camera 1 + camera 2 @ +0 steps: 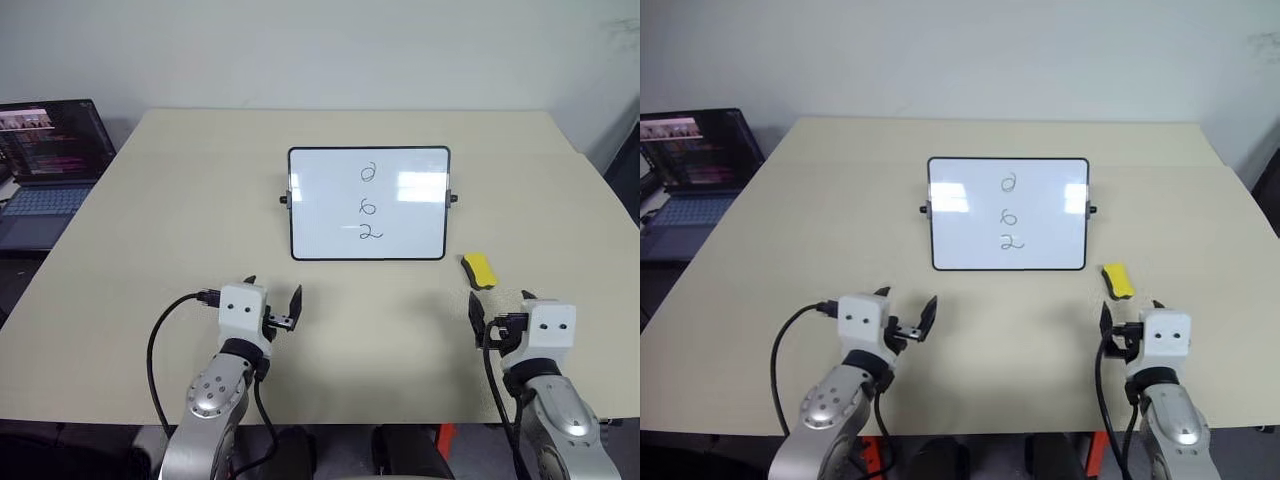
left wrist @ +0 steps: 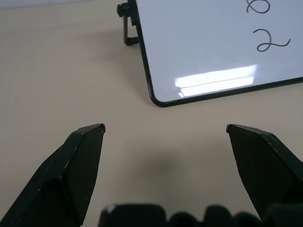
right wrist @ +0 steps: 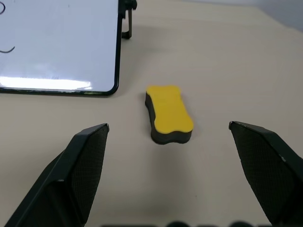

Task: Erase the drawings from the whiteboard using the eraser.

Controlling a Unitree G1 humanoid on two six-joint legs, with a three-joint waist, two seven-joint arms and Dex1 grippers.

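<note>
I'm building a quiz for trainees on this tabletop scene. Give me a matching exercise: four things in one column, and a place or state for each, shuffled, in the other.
Things:
1. small yellow oblong eraser with a dark underside
2. glossy white rectangular whiteboard with a thin black frame
3. open dark laptop
4. right gripper

Places or states:
A. beside the table's far left edge, screen lit
B. open, holding nothing
C. lying flat on the beige table, just off the board's near right corner
D. propped mid-table, carrying three black marker drawings

Pairs: 1-C, 2-D, 3-A, 4-B
</note>
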